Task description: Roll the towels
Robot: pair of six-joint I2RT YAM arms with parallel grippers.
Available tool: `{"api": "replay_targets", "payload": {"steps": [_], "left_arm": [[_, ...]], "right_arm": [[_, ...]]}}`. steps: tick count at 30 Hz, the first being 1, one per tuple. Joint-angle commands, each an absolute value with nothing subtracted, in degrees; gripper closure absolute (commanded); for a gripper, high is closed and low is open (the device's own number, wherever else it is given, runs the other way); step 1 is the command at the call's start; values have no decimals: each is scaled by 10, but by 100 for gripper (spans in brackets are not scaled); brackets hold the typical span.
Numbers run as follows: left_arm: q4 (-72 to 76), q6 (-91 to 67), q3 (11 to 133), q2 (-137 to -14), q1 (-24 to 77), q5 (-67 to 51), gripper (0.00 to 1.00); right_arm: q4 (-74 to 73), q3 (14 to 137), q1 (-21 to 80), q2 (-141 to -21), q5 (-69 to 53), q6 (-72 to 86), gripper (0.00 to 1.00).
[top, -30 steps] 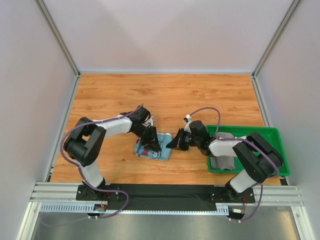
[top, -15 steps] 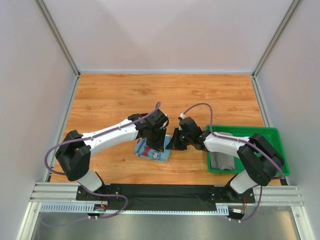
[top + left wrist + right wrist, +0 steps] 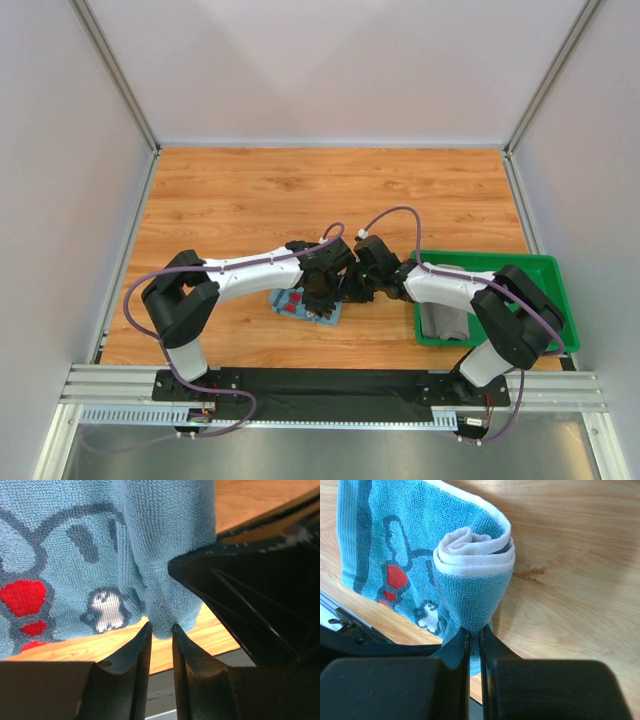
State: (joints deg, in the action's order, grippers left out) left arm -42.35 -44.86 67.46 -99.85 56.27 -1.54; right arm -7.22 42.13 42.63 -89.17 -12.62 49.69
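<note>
Near the front of the wooden tabletop, the light blue terry towel with grey lettering and red marks lies partly rolled. The right gripper is pressed together, pinching the roll's blue middle. Just beside it the left gripper, its fingers narrowly apart, is at the near end of the same roll. Farther right, a grey cloth towel lies in the green plastic tray.
</note>
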Motion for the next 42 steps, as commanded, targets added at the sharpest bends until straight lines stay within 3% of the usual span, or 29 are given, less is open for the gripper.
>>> {"api": "replay_targets", "payload": {"steps": [1,7,10,11,13,19,23,27,33,40,42], "left_arm": [[-410,-457,689,-1016,566,15,71],[-410,-455,671,-1033,567,40,69],[-412,-455,664,-1041,568,51,69],[-413,-455,664,-1042,569,56,69],[-415,-457,659,-1045,569,61,69],[-403,-454,640,-1027,569,57,71],[-365,-446,624,-1013,568,20,71],[-325,-431,606,-997,565,-23,71],[-286,-419,585,-982,559,-74,71],[-262,-420,556,-951,534,-101,72],[-275,-411,564,-944,530,-94,72]], "right_arm": [[-82,431,431,-896,-119,496,100],[-94,433,432,-892,-119,493,98],[-106,439,432,-891,-118,490,75],[-112,440,432,-889,-116,485,60],[-129,443,432,-880,-104,478,46],[-139,434,423,-824,-88,427,27],[-97,425,413,-826,-126,413,22],[-45,415,403,-851,-148,413,22],[18,430,397,-910,-166,413,33],[54,417,397,-940,-178,424,78],[50,412,397,-938,-170,427,85]]}}
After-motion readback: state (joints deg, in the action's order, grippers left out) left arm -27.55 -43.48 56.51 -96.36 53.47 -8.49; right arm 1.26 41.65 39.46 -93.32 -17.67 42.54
